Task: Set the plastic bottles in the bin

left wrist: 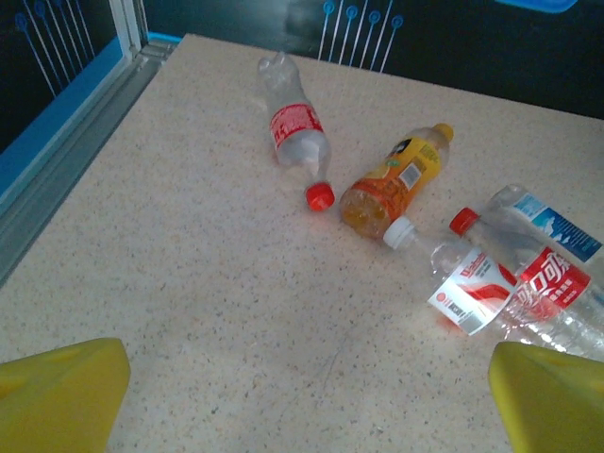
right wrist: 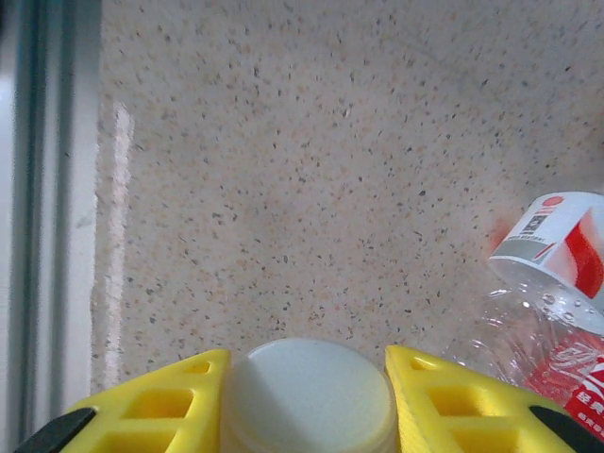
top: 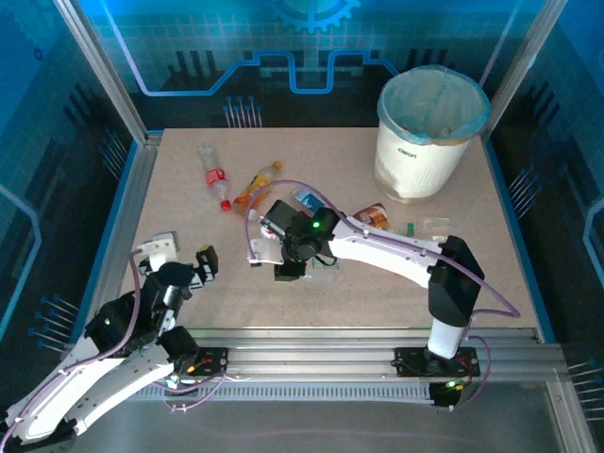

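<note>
My right gripper [right wrist: 308, 366] is shut on a bottle's white cap [right wrist: 310, 392]; a yellow finger [right wrist: 170, 396] presses on each side, and the body below is hidden. Beside it lies a clear bottle with a red and white label [right wrist: 552, 255]. From above, the right gripper [top: 288, 262] is low over the table's middle. Farther back lie a clear red-capped bottle [top: 213, 175], an orange bottle [top: 257, 184] and a blue-labelled one [top: 307, 200]. The bin [top: 429, 132] stands at the back right. My left gripper [left wrist: 311, 387] is open over bare table, short of the bottles [left wrist: 396, 175].
A brownish bottle [top: 374, 217] and a small clear one [top: 436, 225] lie in front of the bin. A metal rail [top: 127, 208] edges the table's left side. A white mount [top: 159, 243] sits on the left gripper [top: 193, 267].
</note>
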Controlling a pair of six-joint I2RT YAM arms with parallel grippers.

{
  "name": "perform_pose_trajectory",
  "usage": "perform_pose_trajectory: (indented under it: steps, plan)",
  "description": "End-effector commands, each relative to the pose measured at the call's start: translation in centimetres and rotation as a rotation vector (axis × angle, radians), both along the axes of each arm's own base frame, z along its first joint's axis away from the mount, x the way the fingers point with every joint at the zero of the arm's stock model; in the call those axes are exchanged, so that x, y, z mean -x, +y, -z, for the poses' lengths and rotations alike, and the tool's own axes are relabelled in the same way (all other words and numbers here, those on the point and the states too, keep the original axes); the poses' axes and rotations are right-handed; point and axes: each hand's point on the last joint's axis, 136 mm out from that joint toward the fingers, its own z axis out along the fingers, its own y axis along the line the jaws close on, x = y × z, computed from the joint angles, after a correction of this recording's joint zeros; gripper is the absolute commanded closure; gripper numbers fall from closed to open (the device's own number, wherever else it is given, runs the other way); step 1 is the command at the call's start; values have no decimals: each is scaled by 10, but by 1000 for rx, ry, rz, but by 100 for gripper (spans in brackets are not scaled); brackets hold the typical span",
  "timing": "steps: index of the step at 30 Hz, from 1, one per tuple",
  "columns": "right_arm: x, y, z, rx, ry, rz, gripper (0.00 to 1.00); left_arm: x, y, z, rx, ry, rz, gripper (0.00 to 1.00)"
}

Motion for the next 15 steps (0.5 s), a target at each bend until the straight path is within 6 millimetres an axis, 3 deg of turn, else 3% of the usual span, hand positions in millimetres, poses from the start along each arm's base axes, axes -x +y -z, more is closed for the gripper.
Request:
perform_pose_trajectory:
  steps: [1,5,9,12,15]
  plan:
    - [8,0,-23,-86,53,37,67,-1,7,-27,-31,-75,-11,1]
    - [6,2,-58,-205,85,96,68,-3,5,-41,-37,-108,12,1]
    - [-5,-3,-113,-344,74,164,69,-10,-4,-63,-54,-157,45,3]
    - [-23,-15,-157,-426,25,245,70,-24,-22,-84,-83,-182,91,4]
    - [-45,-35,-207,-502,-64,343,71,-44,-51,-106,-110,-197,171,4]
